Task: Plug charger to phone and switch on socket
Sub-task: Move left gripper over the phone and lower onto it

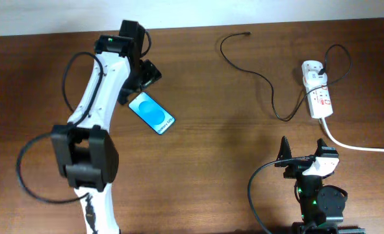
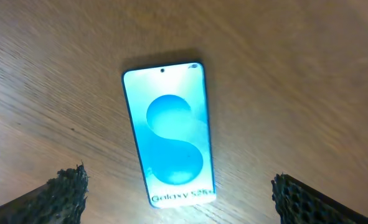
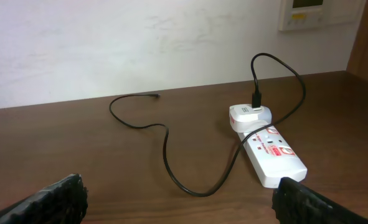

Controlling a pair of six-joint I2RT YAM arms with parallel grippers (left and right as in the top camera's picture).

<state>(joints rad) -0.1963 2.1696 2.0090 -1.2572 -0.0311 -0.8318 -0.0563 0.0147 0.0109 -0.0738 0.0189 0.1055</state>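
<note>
The phone [image 1: 151, 112] lies flat on the wooden table, its cyan screen up; in the left wrist view [image 2: 170, 132] it fills the middle. My left gripper [image 1: 144, 77] hovers just behind the phone, open and empty, its fingers [image 2: 177, 199] wide on either side of the phone's lower end. The charger cable [image 1: 264, 83] runs from a white plug on the socket [image 1: 318, 97] at the right to its free tip [image 1: 245, 34] at the back. The right wrist view shows the cable [image 3: 166, 144] and socket [image 3: 272, 152]. My right gripper [image 1: 303, 158] is open and empty at the front right.
The socket's thick white cord [image 1: 357, 145] runs off the right edge. A pale wall stands behind the table's far edge [image 3: 140, 50]. Black arm cables loop at the left [image 1: 29, 169] and by the right arm's base [image 1: 256, 188].
</note>
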